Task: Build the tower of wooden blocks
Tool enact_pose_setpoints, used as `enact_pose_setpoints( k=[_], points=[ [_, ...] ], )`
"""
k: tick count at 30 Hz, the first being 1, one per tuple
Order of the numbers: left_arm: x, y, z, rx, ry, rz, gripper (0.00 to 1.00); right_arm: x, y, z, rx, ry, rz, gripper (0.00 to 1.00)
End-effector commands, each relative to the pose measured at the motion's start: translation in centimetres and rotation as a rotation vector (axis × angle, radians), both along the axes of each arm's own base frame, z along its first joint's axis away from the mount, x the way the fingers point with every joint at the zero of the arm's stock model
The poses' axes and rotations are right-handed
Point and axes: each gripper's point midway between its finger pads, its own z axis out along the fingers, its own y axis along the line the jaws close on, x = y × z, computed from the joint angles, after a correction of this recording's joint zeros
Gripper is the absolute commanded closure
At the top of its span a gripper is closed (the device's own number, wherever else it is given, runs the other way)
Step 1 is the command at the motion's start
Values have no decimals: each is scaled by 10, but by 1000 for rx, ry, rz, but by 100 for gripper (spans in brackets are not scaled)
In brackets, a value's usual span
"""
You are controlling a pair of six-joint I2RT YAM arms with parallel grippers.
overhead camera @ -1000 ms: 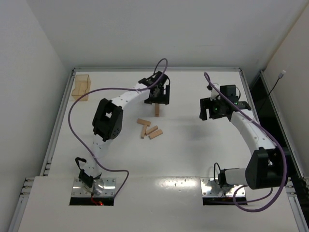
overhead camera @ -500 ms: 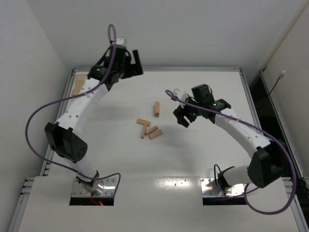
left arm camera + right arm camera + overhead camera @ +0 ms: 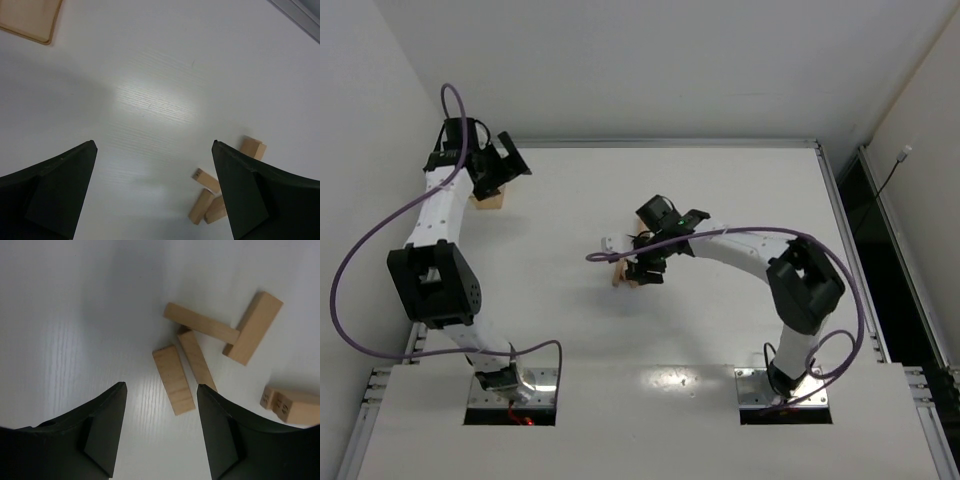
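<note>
Several loose light-tan wood blocks [image 3: 173, 379] lie in a small heap on the white table, partly under my right arm in the top view [image 3: 617, 277]. My right gripper [image 3: 160, 440] is open and empty just above them, with one block lying ahead between its fingers; in the top view it [image 3: 645, 268] is at the table's middle. The tower [image 3: 289, 407] is a short stand of blocks just right of the heap, also in the left wrist view [image 3: 252, 148]; its height is unclear. My left gripper [image 3: 505, 165] is open and empty, raised at the back left.
A clear amber-tinted plastic box [image 3: 490, 198] stands at the back left corner under my left gripper, and one corner of it shows in the left wrist view [image 3: 30, 17]. A raised rail [image 3: 650, 143] edges the table.
My left arm has lifted from the upright block and swung to the back left corner. My right arm has moved left and down over the loose blocks.
</note>
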Motion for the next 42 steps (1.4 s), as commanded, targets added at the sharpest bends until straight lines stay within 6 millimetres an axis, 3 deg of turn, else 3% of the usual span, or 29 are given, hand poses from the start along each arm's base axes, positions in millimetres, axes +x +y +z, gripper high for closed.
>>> enact_pose_setpoints(
  k=[1,5,15,23,29,32,37,39,42],
  points=[
    [5,-18,5,-72,-32,-90,0,14,26,5,21,-98,104,45],
    [6,-19,-2,-99,-17,-103,0,32,36,-17,-32,-103,89,45],
    [11,-27,-11,-145,5,-138,0,49,41,-40,-80,-91,89,49],
    [14,-24,-25,-155,39,-139,0,38,29,-57,-146,-40,129,79],
    [16,-20,-25,-162,37,-136,0,31,22,-64,-178,-14,150,87],
    [19,-20,-26,-162,37,-136,0,27,23,-64,-169,4,158,98],
    [17,-20,-29,-164,46,-135,0,22,28,-34,-96,40,100,100],
    [13,-21,-23,-161,33,-136,0,27,36,-5,-29,53,45,100],
    [10,-19,-16,-136,17,-145,0,37,31,34,87,157,-118,100]
  ],
)
